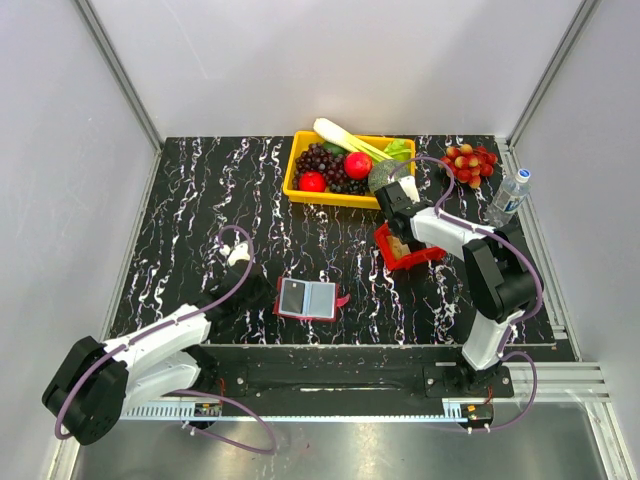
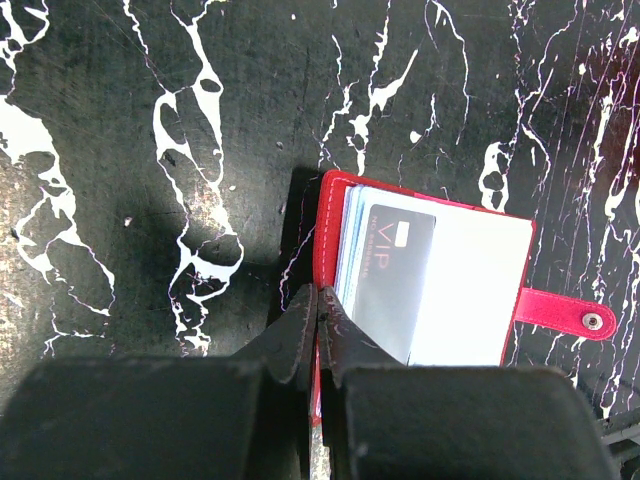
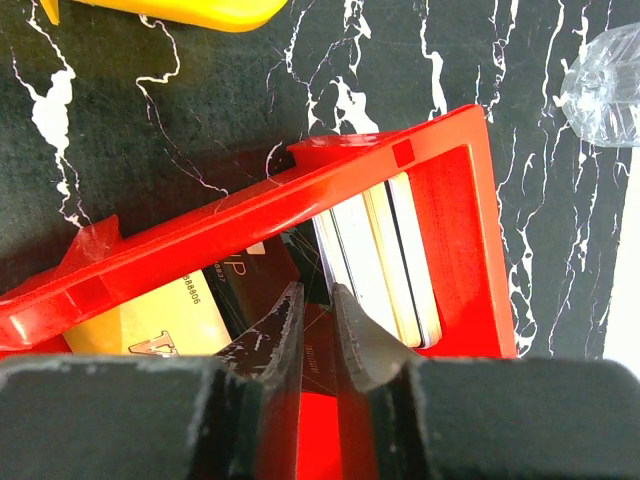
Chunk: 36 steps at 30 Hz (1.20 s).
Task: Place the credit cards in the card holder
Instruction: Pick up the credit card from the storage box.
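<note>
The card holder lies open on the black marbled table at lower centre of the top view. Its pale inner faces are up and its strap lies flat toward the right of the left wrist view. One black card already lies in the holder's left half. The left gripper is closed on the holder's red lower-left edge, pinning it to the table. The other credit cards are in the red tray, right of centre in the top view and just below the yellow basket of fruit. In the right wrist view, several cards stand on edge against the tray's right wall. A tan-orange card lies at lower left, with a dark card beside it. The right gripper is down inside the tray, just left of the standing stack, with its fingers nearly together. A dark surface shows in the narrow gap, but whether a card is clamped cannot be determined. Step in hand, as judged: retrieval of the next card from the tray while the holder is restrained. The next move calls for a grip on one card only, by one edge. Lift the card clear of the tray wall without dragging its neighbours and carry it toward the lower left of the top view. Align its leading edge with a pocket opening and slide it in while the left gripper resists the push.
</note>
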Each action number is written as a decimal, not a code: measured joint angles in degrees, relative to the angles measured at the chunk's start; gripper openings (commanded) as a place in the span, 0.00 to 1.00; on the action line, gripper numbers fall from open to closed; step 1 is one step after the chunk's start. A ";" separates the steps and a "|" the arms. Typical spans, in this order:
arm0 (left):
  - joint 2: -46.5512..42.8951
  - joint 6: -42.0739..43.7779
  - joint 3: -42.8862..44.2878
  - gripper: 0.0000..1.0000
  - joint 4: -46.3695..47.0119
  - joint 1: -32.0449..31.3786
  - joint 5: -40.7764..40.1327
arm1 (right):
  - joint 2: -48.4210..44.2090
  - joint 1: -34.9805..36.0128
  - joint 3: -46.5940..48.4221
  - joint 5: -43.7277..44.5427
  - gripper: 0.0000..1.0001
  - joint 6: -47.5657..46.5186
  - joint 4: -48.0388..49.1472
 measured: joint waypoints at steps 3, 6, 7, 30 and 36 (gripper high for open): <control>0.00 0.00 0.00 0.00 0.00 0.00 0.00 | -0.09 0.00 0.00 -0.04 0.04 -0.09 -0.02; 0.00 0.00 0.00 0.00 0.00 0.02 0.00 | -0.37 0.00 0.00 -0.11 0.00 -0.33 0.13; 0.00 0.00 0.00 0.00 0.00 0.02 0.02 | -0.61 0.00 0.00 -0.26 0.00 -0.33 0.13; 0.00 0.31 0.00 0.00 0.00 0.02 0.07 | -1.97 -0.11 -0.02 -5.90 0.12 -1.33 0.63; 0.00 0.44 0.00 0.00 -0.02 0.11 0.15 | -1.97 -0.13 -0.07 -6.36 0.16 -1.11 0.63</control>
